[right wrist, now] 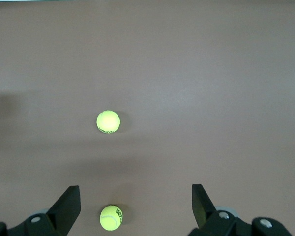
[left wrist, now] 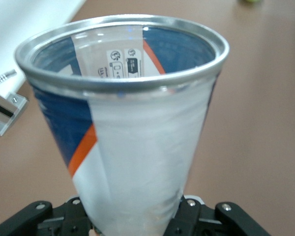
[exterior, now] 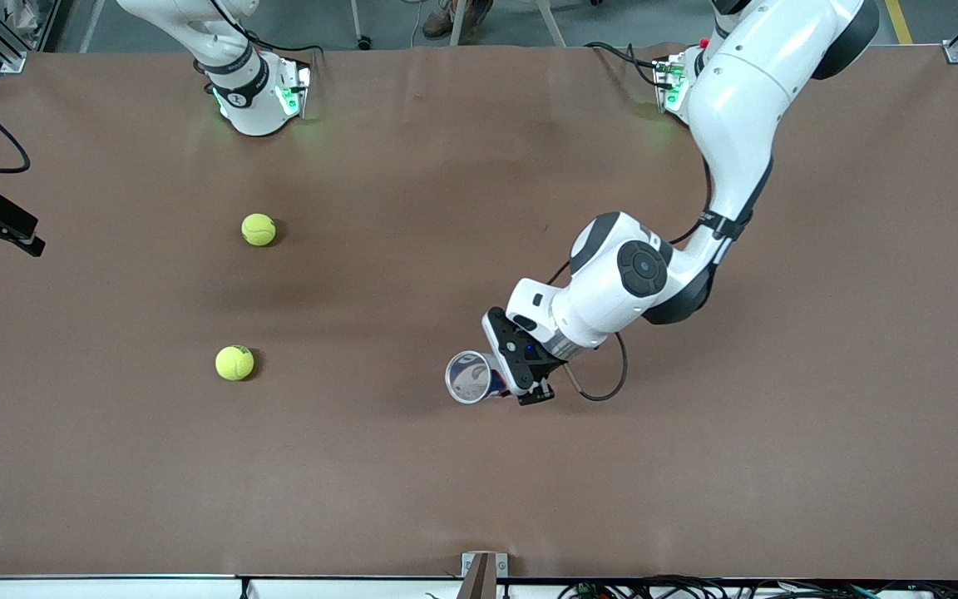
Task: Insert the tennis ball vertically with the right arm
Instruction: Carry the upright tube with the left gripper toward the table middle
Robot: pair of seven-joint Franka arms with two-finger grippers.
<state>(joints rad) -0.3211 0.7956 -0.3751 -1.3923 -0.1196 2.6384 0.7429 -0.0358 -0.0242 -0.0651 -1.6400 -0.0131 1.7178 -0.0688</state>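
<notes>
Where the high camera looks across the brown worktop, the left arm reaches from its base at the edge by the robots toward the middle, and the left pincer is clamped on a clear can with a metal rim and a blue, white and orange label, its open mouth tipped toward the right arm's end. Two yellow tennis balls lie well apart from it toward that end: one tennis ball closer to the robots' edge, the other tennis ball closer to the camera's edge. Of the right arm only the base and lowest links show, at the robots' edge, and its pincer, at the left edge of this view. From the left wrist, the can fills the picture, its silver rim round and its inside empty, with its closed end seated between the black fingers of the left pincer. From the right wrist, the right pincer hangs high above the worktop with its two fingers spread wide and nothing between them; both tennis balls lie below it, one ball clear of the fingers and one ball showing in the gap between them.
</notes>
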